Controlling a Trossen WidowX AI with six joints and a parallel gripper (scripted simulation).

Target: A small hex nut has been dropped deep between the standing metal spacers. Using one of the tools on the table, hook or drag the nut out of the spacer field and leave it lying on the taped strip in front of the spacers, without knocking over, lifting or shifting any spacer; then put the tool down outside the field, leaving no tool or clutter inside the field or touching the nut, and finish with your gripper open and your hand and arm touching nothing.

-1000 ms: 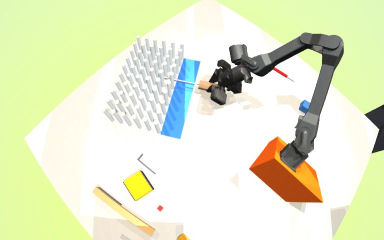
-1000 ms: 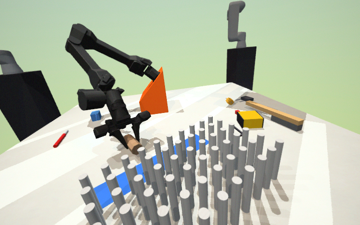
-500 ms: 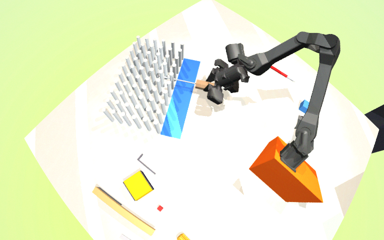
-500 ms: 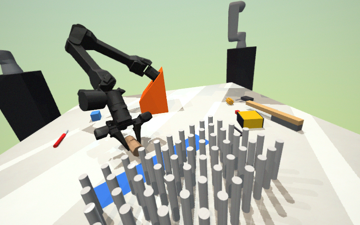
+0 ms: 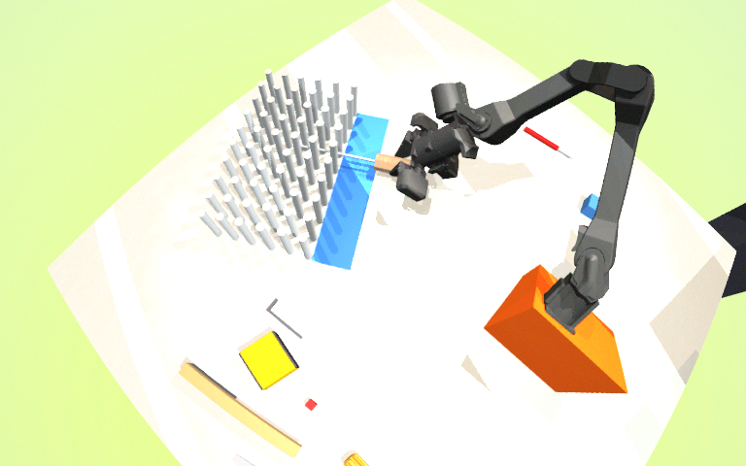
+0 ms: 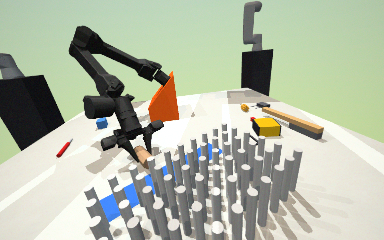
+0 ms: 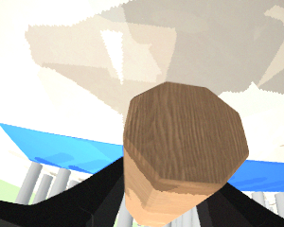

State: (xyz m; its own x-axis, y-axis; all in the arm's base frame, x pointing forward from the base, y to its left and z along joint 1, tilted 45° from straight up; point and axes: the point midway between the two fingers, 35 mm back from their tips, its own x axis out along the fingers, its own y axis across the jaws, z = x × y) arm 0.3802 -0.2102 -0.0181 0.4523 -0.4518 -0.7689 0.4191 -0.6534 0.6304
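My gripper [image 5: 401, 163] [image 6: 144, 157] [image 7: 162, 168] is shut on the wooden handle [image 5: 386, 162] [image 6: 141, 151] [image 7: 185, 134] of a tool, just outside the taped strip. The tool's thin pale shaft [image 5: 359, 157] crosses above the blue taped strip [image 5: 342, 250] [image 6: 110, 208] [image 7: 275, 177] and enters between the standing grey spacers [image 5: 334, 164] [image 6: 237, 221] [image 7: 28, 185]. The shaft's far end is hard to make out among the spacers. The visible spacers stand upright. I cannot make out the hex nut in any view.
A red screwdriver [image 5: 540, 138] [image 6: 64, 149] and blue cube [image 5: 590, 206] [image 6: 101, 123] lie on the arm's side. An orange wedge [image 5: 556, 346] [image 6: 165, 108] stands by the arm's base. An L-shaped key [image 5: 285, 323], yellow block [image 5: 268, 358] [image 6: 267, 127] and long wooden bar [image 5: 250, 419] lie beyond the strip's other end.
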